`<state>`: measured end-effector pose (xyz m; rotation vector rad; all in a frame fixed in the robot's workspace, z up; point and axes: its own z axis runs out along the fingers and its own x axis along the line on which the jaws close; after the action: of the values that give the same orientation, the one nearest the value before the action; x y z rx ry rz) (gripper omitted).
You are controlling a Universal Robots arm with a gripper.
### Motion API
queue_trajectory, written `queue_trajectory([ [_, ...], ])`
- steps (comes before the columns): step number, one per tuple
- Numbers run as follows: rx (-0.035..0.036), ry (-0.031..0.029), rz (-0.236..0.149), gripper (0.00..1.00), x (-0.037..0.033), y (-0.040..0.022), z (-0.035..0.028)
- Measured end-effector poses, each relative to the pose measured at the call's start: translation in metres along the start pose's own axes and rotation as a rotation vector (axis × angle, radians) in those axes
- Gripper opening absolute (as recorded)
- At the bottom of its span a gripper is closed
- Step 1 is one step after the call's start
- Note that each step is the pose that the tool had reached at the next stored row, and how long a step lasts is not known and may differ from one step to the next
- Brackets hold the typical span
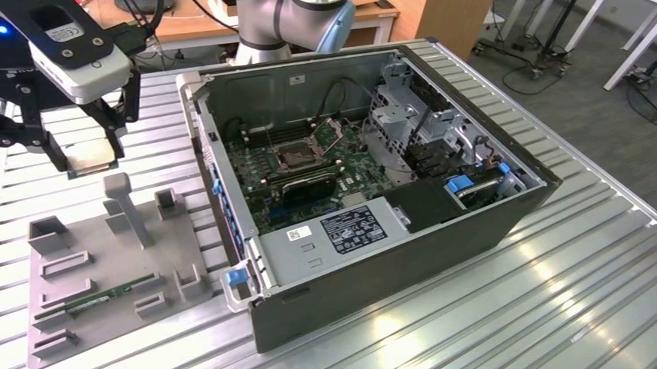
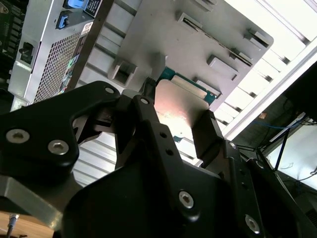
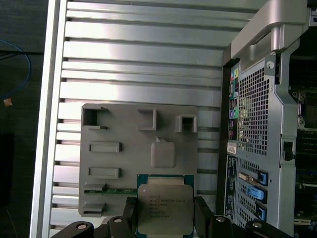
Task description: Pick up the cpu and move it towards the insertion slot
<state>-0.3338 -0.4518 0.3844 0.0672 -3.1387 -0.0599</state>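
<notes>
Silver-grey on top, the cpu [image 3: 164, 206] is pinched at two opposite edges by the black fingers [image 3: 202, 213] of the gripper [image 1: 86, 157]. It hangs in the air above the grey fixture tray [image 1: 98, 265] on the slatted desk [image 1: 534, 307]. The insertion slot [image 1: 298, 154] lies well apart, inside the open computer case [image 1: 411, 254] toward the exterior view's right.

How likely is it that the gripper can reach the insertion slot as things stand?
Probably yes. The gripper, jaws shut on the cpu, hangs beside the case, whose side is open; nothing seems to cover the insertion slot.
</notes>
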Motion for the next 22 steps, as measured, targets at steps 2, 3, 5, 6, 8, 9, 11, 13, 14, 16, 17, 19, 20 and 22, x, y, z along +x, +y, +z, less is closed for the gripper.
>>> queue_trajectory([
  [2,0.0000,0.0001,0.000,0.55,-0.0005,0.0000,0.0000],
  [3,0.0000,0.0000,0.000,0.55,-0.0009,0.0000,0.0000],
  [5,0.0000,0.0000,0.000,0.55,-0.0018,-0.0001,0.0000],
  [6,0.0000,0.0000,0.000,0.55,-0.0023,-0.0001,0.0000],
  [8,0.0000,0.0000,0.000,0.55,-0.0035,-0.0002,0.0000],
  [9,0.0000,0.0000,0.000,0.55,-0.0041,-0.0002,0.0001],
  [11,0.0000,-0.0001,0.000,0.55,-0.0054,-0.0002,0.0000],
  [13,0.0000,0.0000,0.000,0.55,-0.0067,-0.0003,0.0000],
  [14,0.0000,0.0000,0.000,0.55,-0.0074,-0.0003,0.0000],
  [16,0.0000,-0.0001,0.000,0.55,-0.0087,-0.0004,0.0001],
  [17,0.0000,0.0000,0.000,0.55,-0.0094,-0.0004,0.0000],
  [19,0.0000,0.0000,0.000,0.55,-0.0109,-0.0005,0.0000],
  [20,0.0000,0.0000,0.000,0.55,-0.0116,-0.0005,0.0000],
  [22,-0.0001,0.0000,0.000,0.55,-0.0130,-0.0006,0.0001],
])
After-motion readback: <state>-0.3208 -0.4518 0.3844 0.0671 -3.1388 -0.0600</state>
